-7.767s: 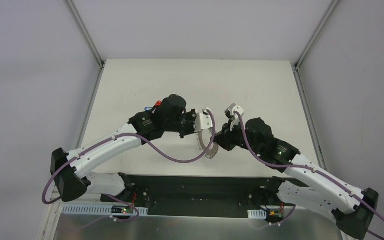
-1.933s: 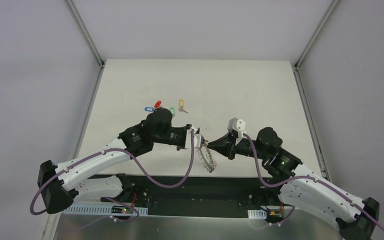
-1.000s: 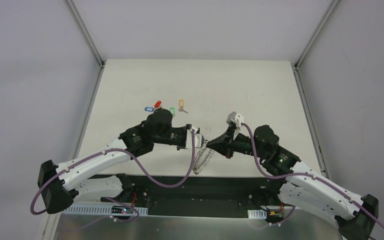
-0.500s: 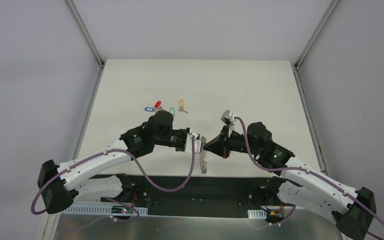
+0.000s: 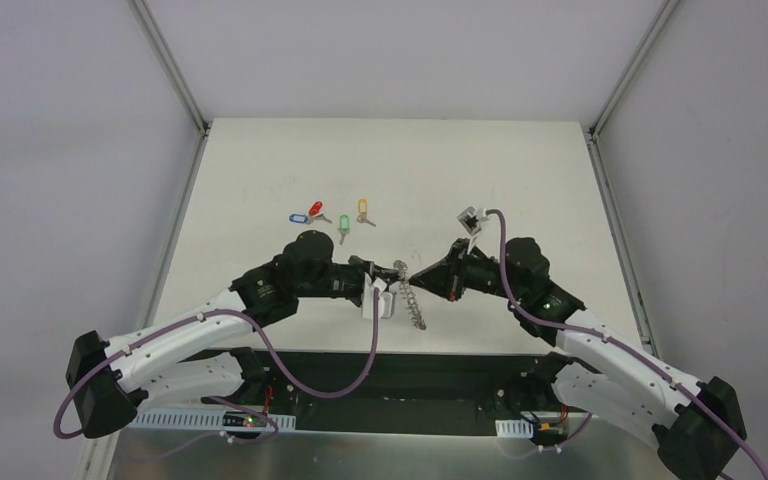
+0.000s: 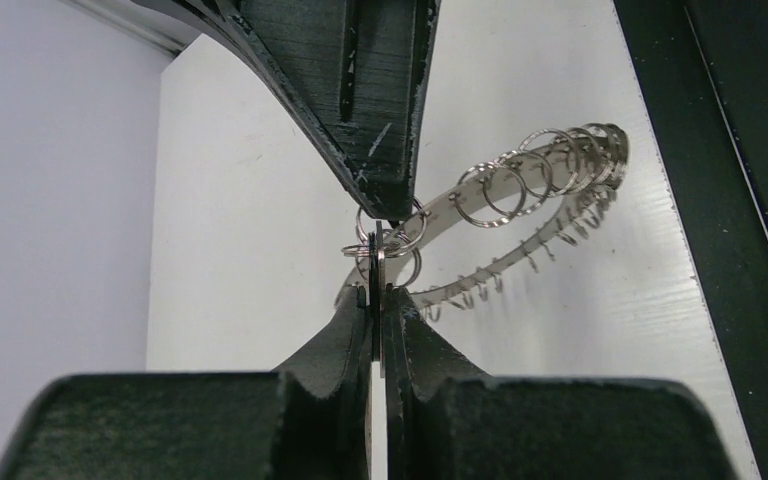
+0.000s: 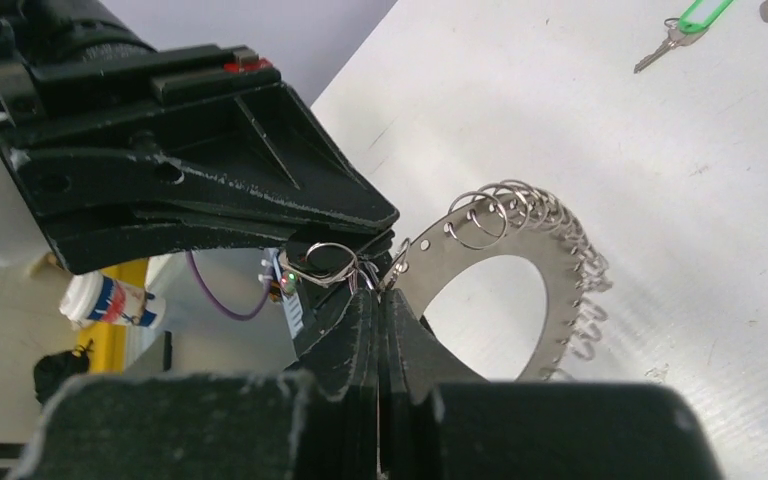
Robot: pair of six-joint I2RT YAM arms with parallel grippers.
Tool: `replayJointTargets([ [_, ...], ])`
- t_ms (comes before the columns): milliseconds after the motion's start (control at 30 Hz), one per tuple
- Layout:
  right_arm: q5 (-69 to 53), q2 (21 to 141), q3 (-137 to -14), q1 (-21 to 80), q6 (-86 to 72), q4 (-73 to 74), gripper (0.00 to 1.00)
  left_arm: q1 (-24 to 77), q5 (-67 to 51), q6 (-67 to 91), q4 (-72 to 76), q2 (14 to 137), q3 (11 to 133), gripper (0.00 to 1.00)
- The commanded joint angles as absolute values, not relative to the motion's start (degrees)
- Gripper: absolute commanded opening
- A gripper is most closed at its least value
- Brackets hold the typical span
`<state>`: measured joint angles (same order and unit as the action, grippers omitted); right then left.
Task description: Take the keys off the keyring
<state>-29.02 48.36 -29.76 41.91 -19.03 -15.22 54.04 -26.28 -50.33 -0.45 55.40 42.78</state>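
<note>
The keyring [image 5: 415, 306] hangs over the table's near edge between my two grippers, its flat silvery band [image 7: 457, 243] strung with small loops. My left gripper [image 6: 378, 291] is shut on a thin flat piece seen edge-on, apparently a dark-tagged key, joined to the small loops at the band's end. My right gripper [image 7: 380, 291] is shut on the keyring beside those loops, tip to tip with the left gripper [image 7: 388, 218]. Loose keys lie further back on the table: blue [image 5: 296, 217], red [image 5: 314, 209], green [image 5: 343, 222] and yellow [image 5: 363, 209].
The white table [image 5: 520, 180] ends at a black strip [image 5: 400, 375] in front of the arm bases. Metal frame posts [image 5: 170, 65] stand at the back corners, with pale walls on both sides.
Both wrists have rolled while staying tip to tip. The left wrist's white mount now hangs below it, the right wrist has risen, and the keyring has swung slightly right.
</note>
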Motion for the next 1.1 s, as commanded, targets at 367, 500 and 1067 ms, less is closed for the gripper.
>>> replayJointTargets([
  [367, -19.4, 36.5, -21.7, 37.6, -23.6, -25.4, 0.0, 54.8, -26.7, -51.1, 6.4, 53.4, 42.7, 0.0],
  [500, -21.7, 33.6, -20.0, 37.5, -21.4, -24.3, 0.34, 54.7, -26.5, -50.8, 6.5, 53.6, 42.8, 0.0],
  [1067, -39.1, 36.1, -31.3, 37.5, 12.2, -9.0, 0.45, 54.7, -30.3, -50.4, 6.5, 53.5, 42.6, 0.0],
])
